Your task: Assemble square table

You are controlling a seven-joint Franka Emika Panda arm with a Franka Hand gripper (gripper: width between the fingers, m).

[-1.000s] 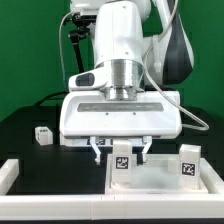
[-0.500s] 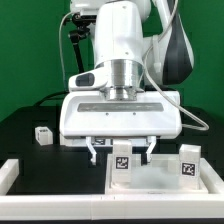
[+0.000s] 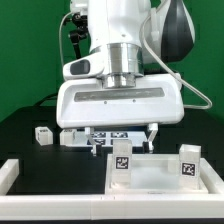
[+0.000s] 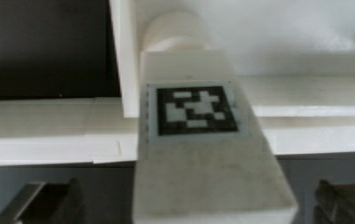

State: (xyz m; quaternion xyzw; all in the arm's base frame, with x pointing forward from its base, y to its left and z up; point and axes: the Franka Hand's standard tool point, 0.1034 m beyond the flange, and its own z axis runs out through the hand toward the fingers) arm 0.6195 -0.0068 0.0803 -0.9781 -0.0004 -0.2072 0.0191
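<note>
The white square tabletop (image 3: 160, 178) lies flat at the exterior view's lower right. A short white leg with a black-white tag (image 3: 121, 158) stands upright at its near-left corner. A second tagged leg (image 3: 189, 165) stands at its right corner. My gripper (image 3: 123, 142) hangs open around the first leg's top, its two fingers (image 3: 97, 147) spread wide and touching nothing. In the wrist view the tagged leg (image 4: 200, 110) runs down the middle, and my gripper (image 4: 195, 205) has a dark fingertip (image 4: 42, 200) apart from it on each side. The white tabletop (image 4: 49, 135) lies behind the leg.
The marker board (image 3: 112, 134) lies on the black table behind the gripper. A small white tagged part (image 3: 42, 135) sits at the exterior view's left. A long white L-shaped rail (image 3: 10, 172) runs along the front left.
My gripper has risen; its fingers are still beside the leg's top but now higher. The leg has stayed upright on the tabletop.
</note>
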